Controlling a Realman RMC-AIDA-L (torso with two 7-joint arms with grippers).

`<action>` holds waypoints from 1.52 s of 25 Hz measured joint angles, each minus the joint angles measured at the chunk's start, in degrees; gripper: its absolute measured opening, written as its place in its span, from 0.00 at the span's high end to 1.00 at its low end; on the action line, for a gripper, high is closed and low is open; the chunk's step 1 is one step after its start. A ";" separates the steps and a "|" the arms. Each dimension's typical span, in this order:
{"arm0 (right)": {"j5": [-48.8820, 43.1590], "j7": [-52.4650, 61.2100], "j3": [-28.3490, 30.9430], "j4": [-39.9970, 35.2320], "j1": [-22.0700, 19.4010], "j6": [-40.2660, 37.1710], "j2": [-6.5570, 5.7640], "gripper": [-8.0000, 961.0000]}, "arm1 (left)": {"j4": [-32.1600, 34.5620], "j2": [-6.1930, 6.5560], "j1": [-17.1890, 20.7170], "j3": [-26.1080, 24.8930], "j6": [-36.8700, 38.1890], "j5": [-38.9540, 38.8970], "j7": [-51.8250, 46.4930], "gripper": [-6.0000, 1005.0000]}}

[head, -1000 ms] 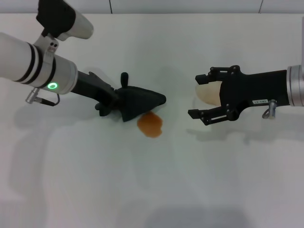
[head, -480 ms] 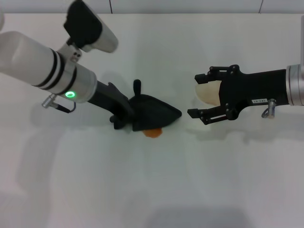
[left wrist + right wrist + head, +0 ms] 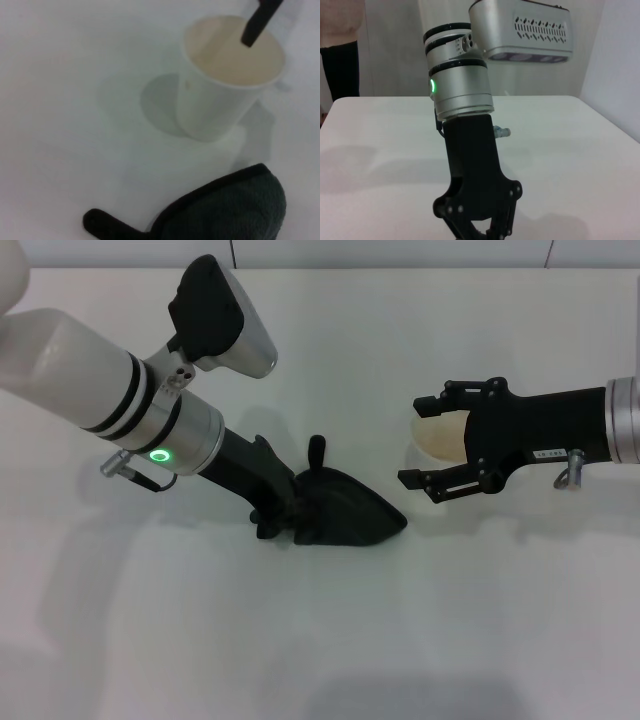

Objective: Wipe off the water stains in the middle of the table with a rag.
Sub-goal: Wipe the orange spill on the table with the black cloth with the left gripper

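Left gripper (image 3: 300,520) fingers clamped on rag (image 3: 350,520), pressing it flat on table (image 3: 320,640) middle, covering water stains. Right gripper (image 3: 440,445) parked near right edge, fingers spread around paper cup (image 3: 438,435), not holding it.

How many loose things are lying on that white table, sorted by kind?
Rags: 1, the dark rag, held in the left gripper.
Paper cups: 1, the white paper cup, between the open fingers of the right gripper.
Total: 2.
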 joint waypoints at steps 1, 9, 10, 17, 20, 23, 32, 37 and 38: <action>0.00 -0.03 0.01 0.00 0.00 0.00 0.00 0.10 | 0.11 0.01 0.01 0.10 0.40 -0.27 0.09 0.91; -0.03 -0.04 0.11 0.03 0.16 0.00 -0.04 0.10 | -0.31 -0.03 0.11 1.32 0.98 -0.65 1.36 0.91; -0.03 -0.03 0.10 0.03 0.18 0.00 -0.04 0.10 | -0.52 0.02 0.11 1.68 0.79 -0.44 1.25 0.91; -0.07 -0.04 0.27 0.08 0.27 0.05 -0.04 0.10 | -0.56 0.15 0.78 1.60 -1.04 1.49 -0.56 0.91; -0.12 -0.04 0.26 0.09 0.29 0.07 -0.04 0.10 | 0.37 0.29 1.44 1.45 -3.47 1.89 -1.97 0.91; -0.16 -0.01 0.14 0.09 0.31 0.09 -0.03 0.10 | 1.55 0.22 2.08 0.27 -5.46 3.43 -3.33 0.91; -0.21 0.14 0.29 0.09 0.27 0.09 -0.03 0.10 | 1.89 0.14 2.30 -1.52 -10.80 5.60 -5.96 0.91; -0.28 0.16 0.32 0.10 0.34 0.09 -0.03 0.10 | 1.82 0.08 2.30 -1.56 -14.77 8.25 -9.56 0.91; -0.28 0.16 0.32 0.09 0.35 0.09 -0.03 0.10 | 1.79 0.08 2.30 -1.56 -15.38 8.44 -10.03 0.91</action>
